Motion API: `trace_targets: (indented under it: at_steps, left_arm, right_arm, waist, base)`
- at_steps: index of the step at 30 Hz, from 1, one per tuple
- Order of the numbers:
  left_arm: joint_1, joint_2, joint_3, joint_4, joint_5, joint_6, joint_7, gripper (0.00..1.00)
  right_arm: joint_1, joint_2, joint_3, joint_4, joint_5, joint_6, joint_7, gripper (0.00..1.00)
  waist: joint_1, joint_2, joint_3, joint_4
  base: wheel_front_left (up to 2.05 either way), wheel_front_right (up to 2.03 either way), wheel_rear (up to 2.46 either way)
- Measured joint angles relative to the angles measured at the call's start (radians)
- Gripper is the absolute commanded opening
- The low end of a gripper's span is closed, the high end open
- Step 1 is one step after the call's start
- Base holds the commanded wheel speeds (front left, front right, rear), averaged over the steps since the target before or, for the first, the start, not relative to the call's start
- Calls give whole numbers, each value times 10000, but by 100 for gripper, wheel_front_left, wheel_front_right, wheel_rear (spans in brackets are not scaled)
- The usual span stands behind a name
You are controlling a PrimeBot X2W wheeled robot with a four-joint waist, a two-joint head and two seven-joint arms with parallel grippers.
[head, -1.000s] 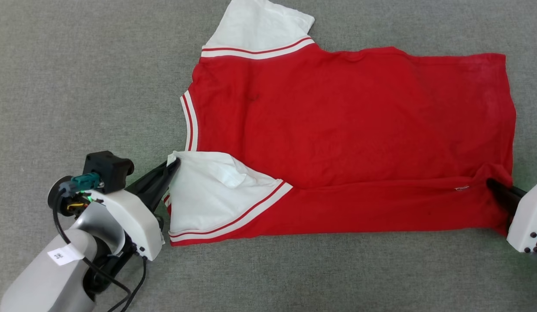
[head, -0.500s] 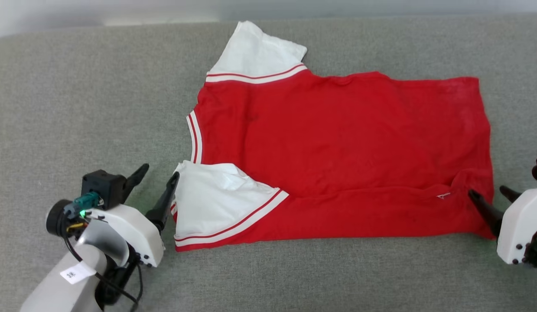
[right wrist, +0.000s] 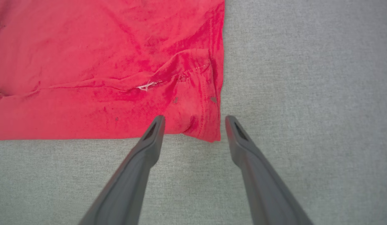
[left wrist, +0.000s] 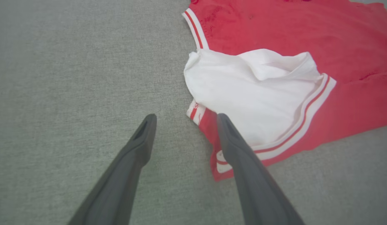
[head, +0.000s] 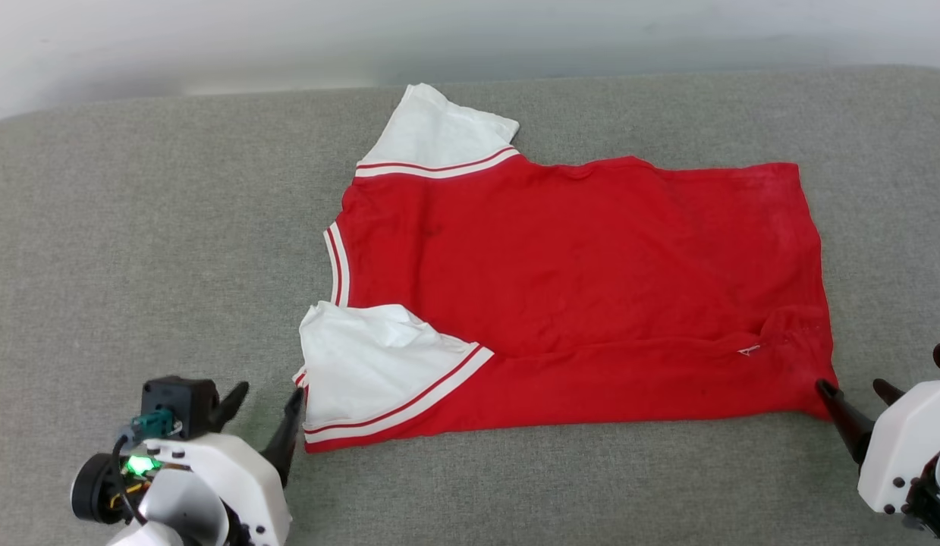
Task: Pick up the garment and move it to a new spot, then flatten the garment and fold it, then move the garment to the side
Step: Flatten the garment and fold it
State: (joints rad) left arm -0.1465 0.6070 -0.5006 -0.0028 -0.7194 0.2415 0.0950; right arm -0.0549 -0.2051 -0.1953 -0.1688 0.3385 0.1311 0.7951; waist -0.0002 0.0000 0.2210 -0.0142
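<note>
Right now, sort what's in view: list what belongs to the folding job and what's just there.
Part of the job:
- garment, red with white sleeves, near edge folded over
- left gripper, open, by the near sleeve
- right gripper, open, at the hem corner

Just there:
- grey fabric surface under it all
- pale wall behind

Garments: one, a red garment [head: 576,280] lying spread out.
Sleeves: two, both white, the far sleeve [head: 435,136] sticking out from the body and the near sleeve [head: 371,356] lying over the red cloth.
Striped trim bands: three in sight, one on each sleeve and the neck trim [head: 337,262].
Grippers: two, the left gripper [head: 269,390] and the right gripper [head: 850,383].
Fingers [left wrist: 131,162]: four, all dark, two to each gripper.
Surfaces: one, a grey cloth-covered surface [head: 136,265].
Green lights: one, a green light [head: 139,464] on the left gripper's body.
</note>
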Motion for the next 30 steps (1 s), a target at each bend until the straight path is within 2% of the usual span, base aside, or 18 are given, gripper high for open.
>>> trace_targets:
  at_steps: [4,8,11,21,24,27,28,29,30]
  left_arm:
    - [512,272,-35,-1083,-263,238,629,100]
    - [609,435,-102,-1703,-470,339,1139,100]
    - [615,558,-196,-1741,-355,497,1459,100]
    - [327,456,-525,-1093,-117,700,1931,100]
    - [189,370,-612,-892,-157,631,1973,100]
    - [46,314,-738,-694,-278,372,2111,100]
    - [-32,303,-807,-625,-299,270,2201,32]
    - [-81,284,-851,-570,-322,148,2232,0]
    - [-125,240,-886,-516,-395,38,2249,0]
  right_arm:
    - [163,464,-270,-570,-125,-2,247,100]
    - [193,658,-445,-825,-201,-2,311,100]
    - [192,721,-451,-892,-221,-2,336,100]
    - [92,673,-362,-1043,-303,-2,316,100]
    - [20,623,-297,-1072,-303,-2,314,100]
    - [-39,510,-230,-1083,-311,-2,284,100]
    - [-52,456,-219,-1085,-324,-2,280,100]
    - [-58,387,-199,-1087,-353,-2,251,100]
    - [-61,316,-178,-1081,-387,-2,238,100]
  waist:
    - [0,0,166,-28]
    - [1,0,396,-40]
    - [1,0,574,-60]
    - [1,0,1101,-208]
    - [0,0,1215,-239]
    - [0,0,1263,-238]
    - [0,0,1263,-235]
    - [1,0,1254,-229]
    - [0,0,1239,-220]
  base:
    - [0,0,0]
    - [0,0,0]
    - [0,0,0]
    - [0,0,0]
    - [0,0,0]
    - [0,0,0]
    - [0,0,0]
    - [0,0,0]
    - [0,0,0]
